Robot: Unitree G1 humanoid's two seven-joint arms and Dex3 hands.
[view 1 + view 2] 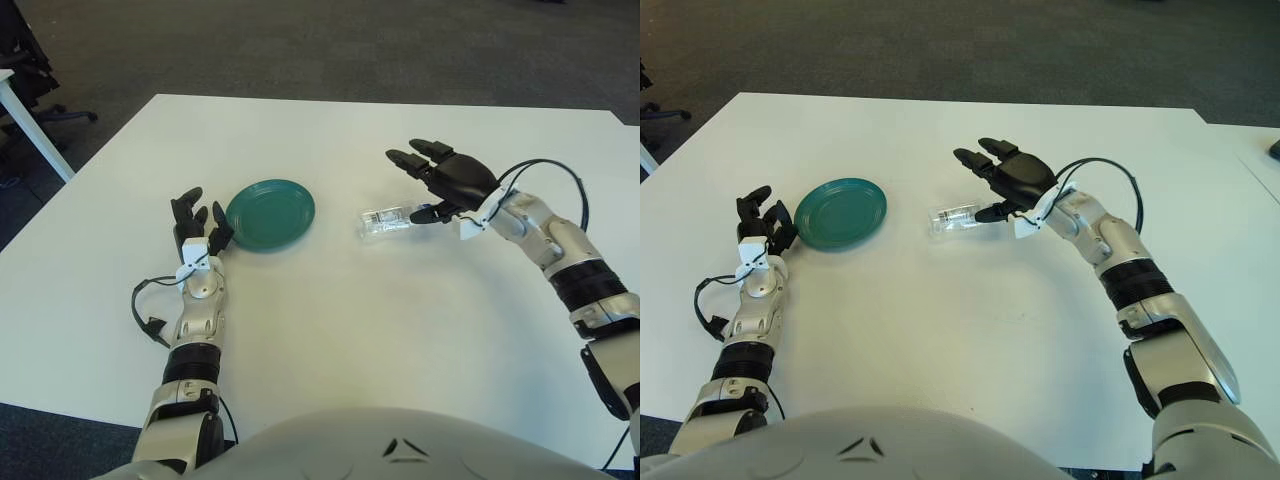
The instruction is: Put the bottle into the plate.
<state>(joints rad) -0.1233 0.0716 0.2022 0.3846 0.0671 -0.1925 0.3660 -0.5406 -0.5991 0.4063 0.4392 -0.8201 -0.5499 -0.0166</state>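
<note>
Where our own pale, rounded torso shell fills the bottom edge, we look down on a smooth, matte white table with a squared outline. Nearest on our left, the left hand shows at the end of a silver, jointed forearm with a thin black cable looped beside it; its black fingers are loosely parted and hold nothing, and it sits just beside the left rim of the plate. That plate is round, shallow and teal green, with a ringed surface and a raised lip. Well to its right lies the bottle, a small clear plastic one on its side (its blue cap is largely hidden by our fingers), wrapped in a pale label whose print we cannot read. Our right hand is at the bottle's cap end, fingers spread wide above it and the thumb down by the cap; whether the thumb actually touches we cannot tell, and nothing is grasped. Beyond the far table edge stretches dark, finely textured carpet.
</note>
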